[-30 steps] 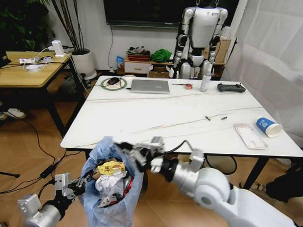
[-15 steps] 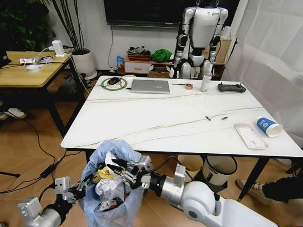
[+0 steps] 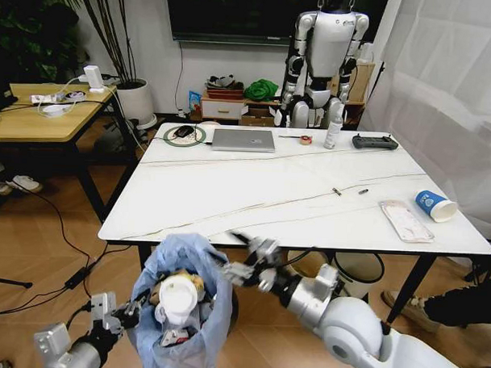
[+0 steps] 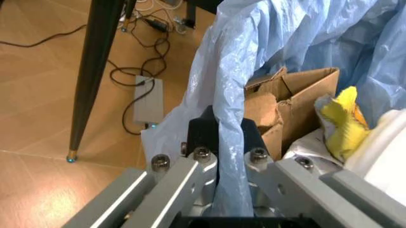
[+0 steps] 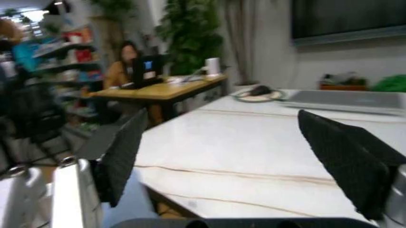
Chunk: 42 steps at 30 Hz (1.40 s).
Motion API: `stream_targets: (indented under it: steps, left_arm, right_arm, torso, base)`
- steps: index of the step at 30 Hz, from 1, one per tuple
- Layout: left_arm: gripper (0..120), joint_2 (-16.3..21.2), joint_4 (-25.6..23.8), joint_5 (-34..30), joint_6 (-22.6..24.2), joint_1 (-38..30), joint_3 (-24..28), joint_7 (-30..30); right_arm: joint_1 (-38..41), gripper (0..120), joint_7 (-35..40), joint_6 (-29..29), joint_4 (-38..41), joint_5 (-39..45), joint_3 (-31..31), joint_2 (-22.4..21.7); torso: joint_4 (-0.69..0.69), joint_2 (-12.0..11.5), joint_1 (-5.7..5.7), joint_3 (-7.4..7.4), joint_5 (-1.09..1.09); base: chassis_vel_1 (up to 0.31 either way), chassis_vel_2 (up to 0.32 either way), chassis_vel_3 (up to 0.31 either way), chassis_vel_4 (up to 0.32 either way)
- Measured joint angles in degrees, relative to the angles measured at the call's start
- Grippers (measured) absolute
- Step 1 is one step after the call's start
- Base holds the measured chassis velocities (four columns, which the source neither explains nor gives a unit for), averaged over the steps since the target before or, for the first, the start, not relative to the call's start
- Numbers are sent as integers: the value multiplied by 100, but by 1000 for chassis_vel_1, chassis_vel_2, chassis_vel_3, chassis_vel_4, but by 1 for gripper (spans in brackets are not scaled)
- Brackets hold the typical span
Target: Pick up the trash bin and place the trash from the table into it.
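Observation:
The trash bin, lined with a crinkled light-blue bag, hangs low in front of the table. My left gripper is shut on the liner's rim; it also shows in its own wrist view. Inside lie brown cardboard, a yellow wrapper and a white round piece on top. My right gripper is open and empty, just right of the bin's mouth below the table's front edge; its dark fingers face the tabletop. A blue paper cup and a pale wrapper lie at the table's right end.
A laptop, a green ring with a mouse, a tape roll, a bottle and a controller sit along the far edge. A humanoid robot stands behind. A wooden desk is left; another bin stands under the table.
My right gripper reached into the bin with a white piece, then pulled away to the right, open and empty. The white piece now lies on top of the trash.

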Motion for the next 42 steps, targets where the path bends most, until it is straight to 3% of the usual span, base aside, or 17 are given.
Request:
stream_targets:
  steps: [5, 8, 9, 14, 16, 18, 22, 27, 42]
  left_arm:
    - [0, -15, 32, 47, -34, -74, 67, 44]
    - [0, 18, 62, 75, -64, -186, 142, 78]
    - [0, 18, 62, 75, -64, -186, 142, 78]
    - [0, -23, 192, 131, -150, -279, 316, 171]
    - [0, -24, 206, 143, -156, -279, 329, 179]
    - [0, 4, 338, 217, -216, -257, 458, 241]
    - [0, 1, 452, 234, -265, -291, 632, 275]
    - [0, 48, 511, 234, -279, -352, 795, 293]
    - [0, 54, 516, 220, -305, -378, 871, 317]
  right_arm:
    - [-908, 99, -297, 117, -367, -276, 1007, 197]
    - [-1495, 100, -523, 209, -627, -435, 1975, 615]
    - [-1495, 100, -523, 209, -627, -435, 1975, 615]
    - [-2274, 100, -1277, 536, -907, -720, 3108, 1889]
    - [-2321, 100, -1303, 548, -916, -738, 3150, 1959]
    - [-2632, 100, -1480, 661, -970, -887, 3478, 2446]
    - [-2823, 100, -1644, 768, -1035, -947, 3778, 2949]
    - [-2830, 100, -1746, 821, -1096, -960, 3907, 3250]
    - [-2739, 100, -1836, 849, -1201, -897, 3903, 3368]
  torso:
    - [-5, 0, 0, 0, -2]
    - [-4, 1, 0, 0, -3]
    - [-4, 1, 0, 0, -3]
    - [-4, 1, 0, 0, -2]
    - [-4, 1, 0, 0, -1]
    - [-3, 1, 0, -1, -3]
    - [-3, 1, 0, -1, -3]
    - [-2, 1, 0, 0, -4]
    - [-2, 1, 0, 0, -4]
  base:
    - [0, 0, 0, 0]
    - [0, 0, 0, 0]
    - [0, 0, 0, 0]
    - [0, 0, 0, 0]
    - [0, 0, 0, 0]
    - [0, 0, 0, 0]
    - [0, 0, 0, 0]
    - [0, 0, 0, 0]
    - [-10, -13, 11, 12]
